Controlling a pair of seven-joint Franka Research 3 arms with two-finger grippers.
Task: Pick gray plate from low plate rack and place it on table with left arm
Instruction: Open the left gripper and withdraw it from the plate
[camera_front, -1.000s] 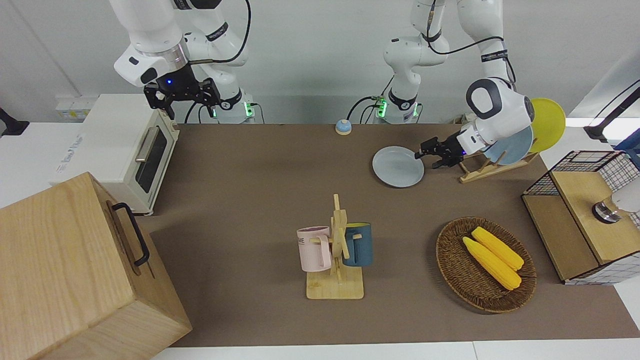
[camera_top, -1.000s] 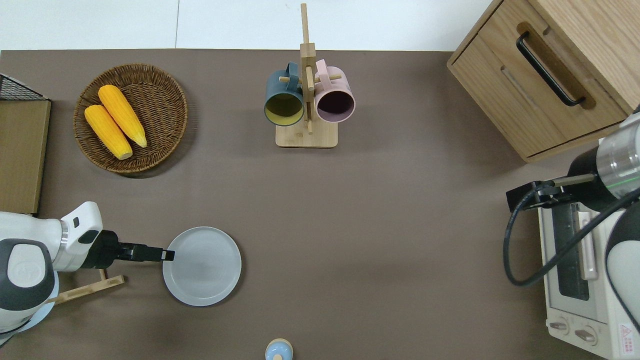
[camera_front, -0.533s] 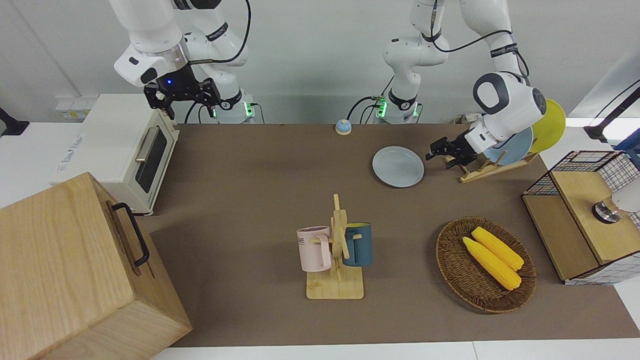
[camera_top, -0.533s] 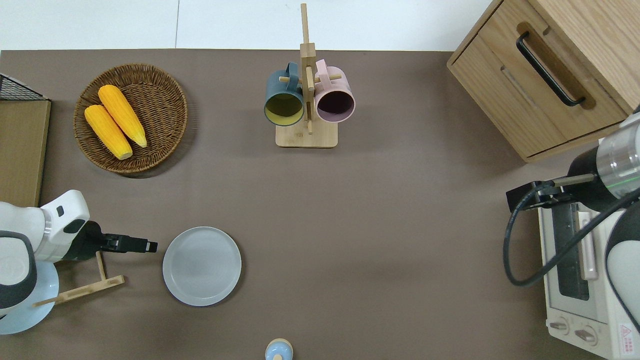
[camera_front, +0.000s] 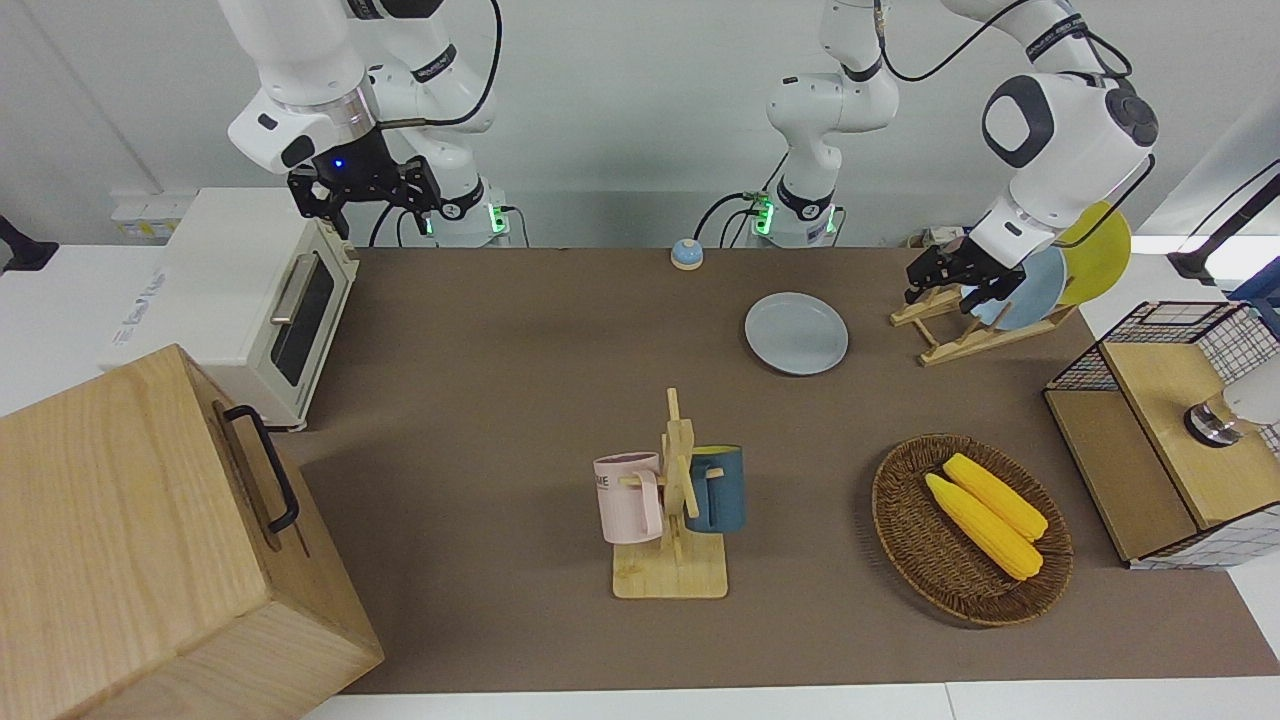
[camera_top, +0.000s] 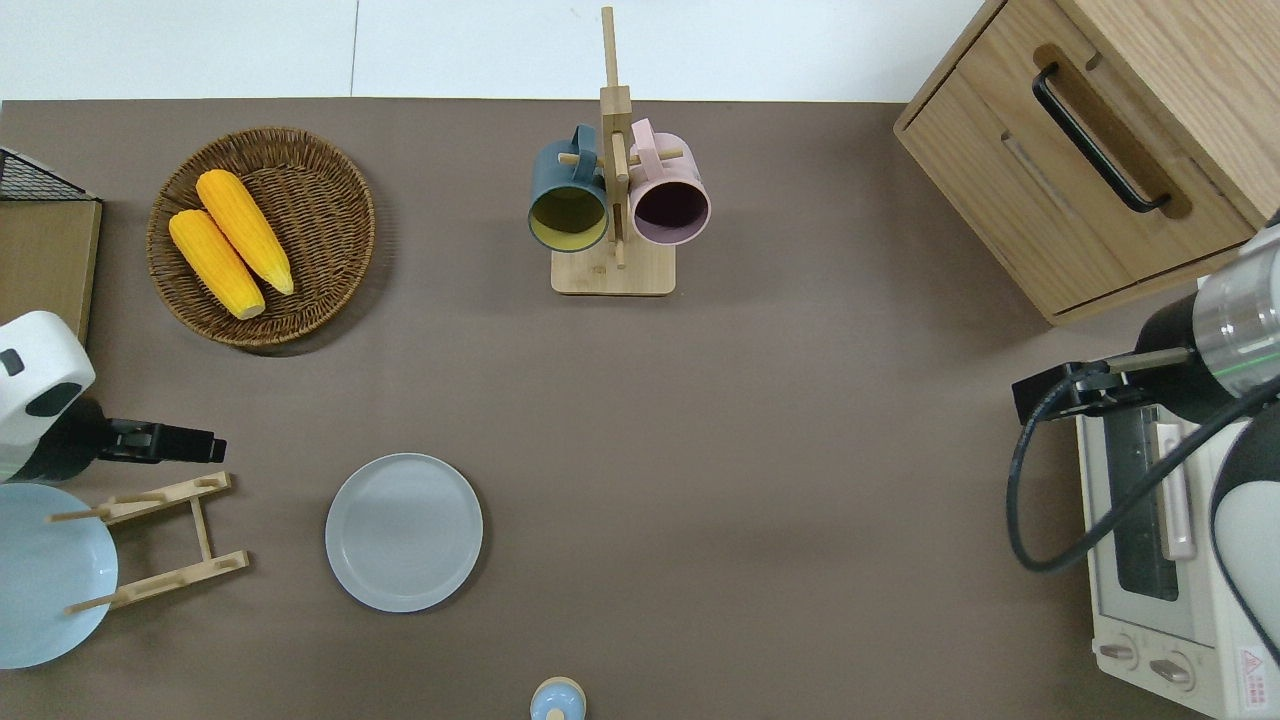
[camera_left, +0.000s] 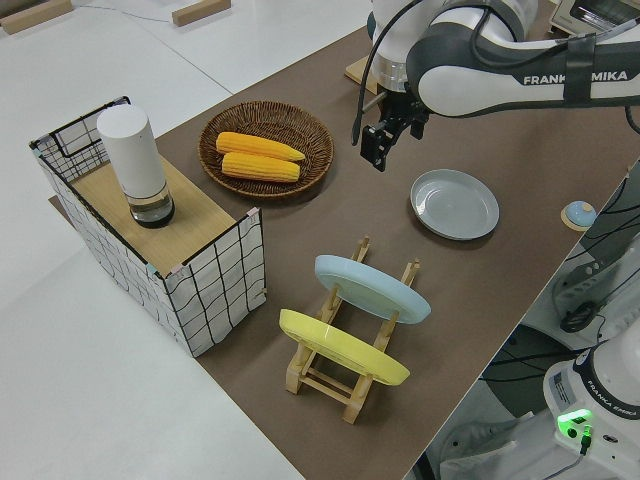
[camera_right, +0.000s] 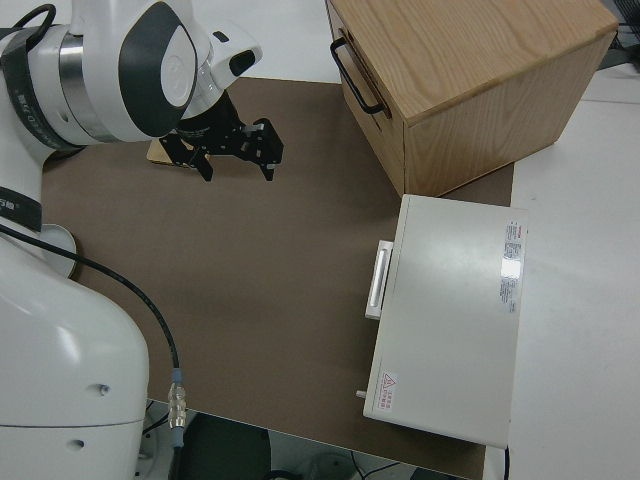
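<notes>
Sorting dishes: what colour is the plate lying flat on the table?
Light gray plate, clearest in the overhead view.

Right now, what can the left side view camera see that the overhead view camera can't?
Only the left side view shows the yellow plate standing in the low plate rack and the white cylinder on the wire-sided box. Only the overhead view shows the wooden cabinet. Both show the gray plate lying flat on the table, the light-blue plate in the rack, the basket of corn, and the left hand with nothing in it.
</notes>
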